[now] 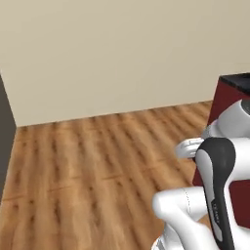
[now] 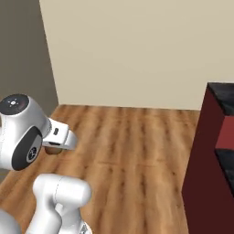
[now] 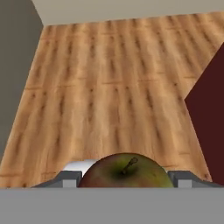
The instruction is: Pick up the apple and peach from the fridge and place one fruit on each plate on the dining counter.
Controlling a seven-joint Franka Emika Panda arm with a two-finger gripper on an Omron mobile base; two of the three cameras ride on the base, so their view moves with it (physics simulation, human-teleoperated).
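Red-green apple (image 3: 126, 173) clamped between tool (image 3: 126, 179) fingers.

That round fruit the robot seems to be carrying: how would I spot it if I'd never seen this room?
Look over the wooden plank floor between the beige wall and the dark red counter base. The white arm's gripper holds a round green-and-red apple between its fingers. Its short brown stem marks it.

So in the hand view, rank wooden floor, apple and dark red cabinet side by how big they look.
1. Wooden floor, largest by far.
2. Dark red cabinet side.
3. Apple, though close to the camera and partly cut off, so its rank against the cabinet is unsure.
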